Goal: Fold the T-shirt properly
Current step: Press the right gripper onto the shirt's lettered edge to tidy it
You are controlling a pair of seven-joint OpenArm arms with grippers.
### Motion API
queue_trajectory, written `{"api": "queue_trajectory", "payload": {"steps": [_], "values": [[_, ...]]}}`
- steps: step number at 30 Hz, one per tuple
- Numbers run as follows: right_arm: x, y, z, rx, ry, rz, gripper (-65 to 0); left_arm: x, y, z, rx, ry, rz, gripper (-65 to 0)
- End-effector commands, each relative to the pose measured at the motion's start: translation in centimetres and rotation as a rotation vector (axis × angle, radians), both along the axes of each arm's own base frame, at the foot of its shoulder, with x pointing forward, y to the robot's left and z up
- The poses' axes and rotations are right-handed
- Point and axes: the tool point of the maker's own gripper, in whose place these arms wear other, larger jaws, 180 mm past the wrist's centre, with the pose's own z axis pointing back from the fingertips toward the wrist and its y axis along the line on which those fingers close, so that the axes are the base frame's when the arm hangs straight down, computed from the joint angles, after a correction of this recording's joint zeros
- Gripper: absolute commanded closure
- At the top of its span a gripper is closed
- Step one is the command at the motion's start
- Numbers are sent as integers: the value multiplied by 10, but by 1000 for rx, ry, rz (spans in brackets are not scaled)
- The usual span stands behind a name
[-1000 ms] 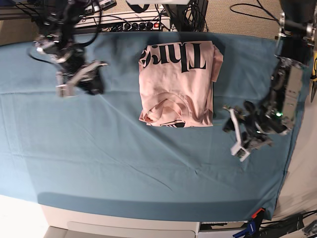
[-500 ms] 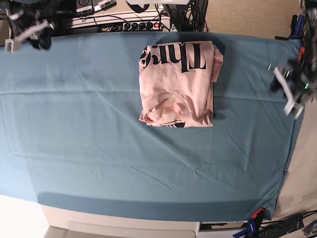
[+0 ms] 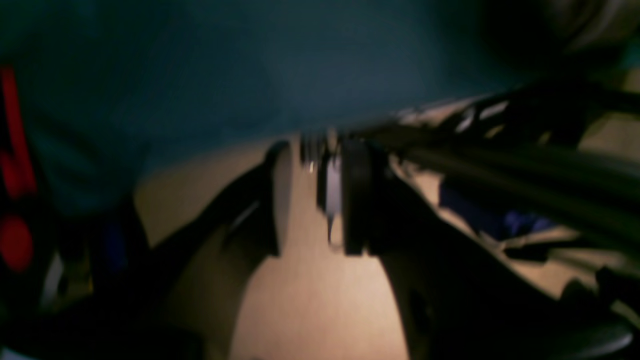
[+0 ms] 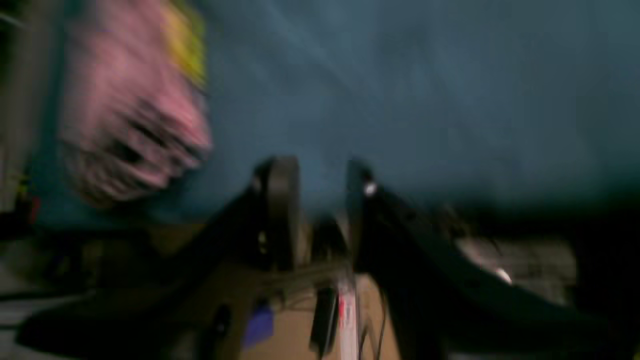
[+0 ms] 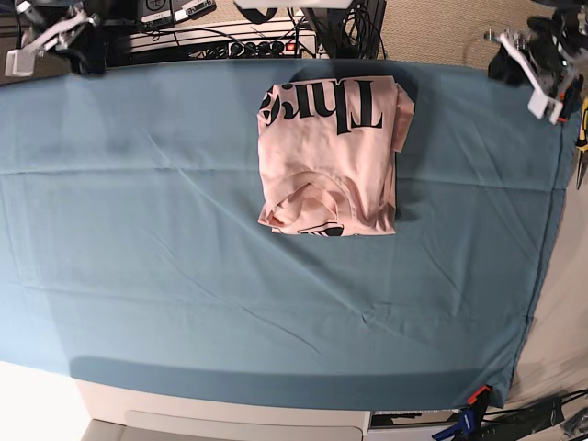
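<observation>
Your pink T-shirt [image 5: 326, 156] lies as a compact folded bundle on the teal table cloth [image 5: 184, 276], in the upper middle of the base view, and no gripper touches it. The fold looks nearly finished, or maybe finished already. The step in hand seems to be bringing both arms to rest. Your right gripper [image 5: 84, 41] is at the upper left of that view and your left gripper [image 5: 525, 57] at the upper right. Both are open and hold nothing; the wrist views show a gap between the fingertips of each.

To do this well, please keep both grippers well apart from the bundle, and move them slowly near the cloth edges, because a finger that catches the cloth could pull the shirt out of its shape. If you judge that the lower edge, which looks a little puffed, needs care, press it flat gently and do not pinch it.

The base view lets you read part of the large black lettering near the top of the bundle. The right wrist view adds a yellow patch [image 4: 186, 42] on the side of the shirt, at its upper left, which the base view does not show. The left wrist view gives you the cloth border and the floor [image 3: 320, 310] beyond it, but I cannot identify the shirt there with certainty.
</observation>
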Motion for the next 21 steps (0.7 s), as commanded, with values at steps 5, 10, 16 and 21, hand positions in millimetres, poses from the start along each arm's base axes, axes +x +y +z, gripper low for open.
{"api": "queue_trajectory", "payload": {"steps": [5,10,16,21], "values": [[37,49,17,112,-166,66,-53,12,-6,13,-22,-54,-15,-159],[70,140,4,437,-235,158,0,5,-9,9,-36,-36,-4,-159],[101,219,0,548,-242,333,0,1,-14,8,-50,-29,-19,-159],[109,237,-9,467,-231,379,0,1,-14,8,-54,-29,-20,-159]]}}
